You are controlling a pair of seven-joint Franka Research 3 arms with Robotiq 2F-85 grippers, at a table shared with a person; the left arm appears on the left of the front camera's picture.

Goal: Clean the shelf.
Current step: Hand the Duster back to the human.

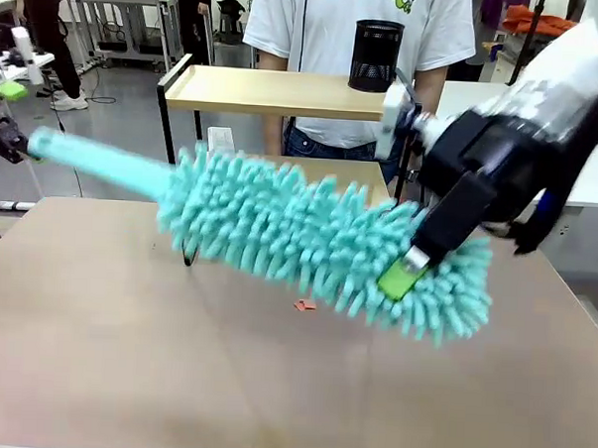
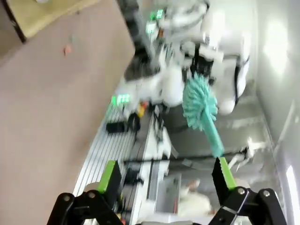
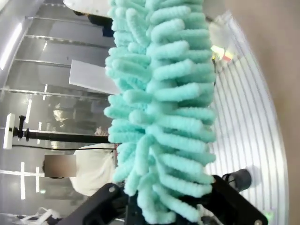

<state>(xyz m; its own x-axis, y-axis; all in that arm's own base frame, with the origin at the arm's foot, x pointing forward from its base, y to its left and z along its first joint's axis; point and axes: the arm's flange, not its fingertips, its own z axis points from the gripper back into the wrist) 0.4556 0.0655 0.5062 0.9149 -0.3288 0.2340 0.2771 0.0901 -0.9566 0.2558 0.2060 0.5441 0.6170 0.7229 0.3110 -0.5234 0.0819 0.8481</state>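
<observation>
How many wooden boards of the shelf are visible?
2: the shelf's upper board holds a black mesh cup; the lower board sits beneath, partly hidden behind the duster.

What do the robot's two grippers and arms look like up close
The right gripper is a black body with slim black fingers ending in bright green pads, on a glossy white arm. The left gripper matches: black linkage fingers with silver pivot bolts, and green pads.

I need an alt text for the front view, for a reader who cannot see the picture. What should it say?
The right gripper is shut on the fluffy head of a turquoise duster, held above a brown table, with the handle pointing toward the left gripper at the picture's left edge. Behind the table stands a wooden shelf with a black mesh cup on top, and a person in a white shirt behind it.
</observation>
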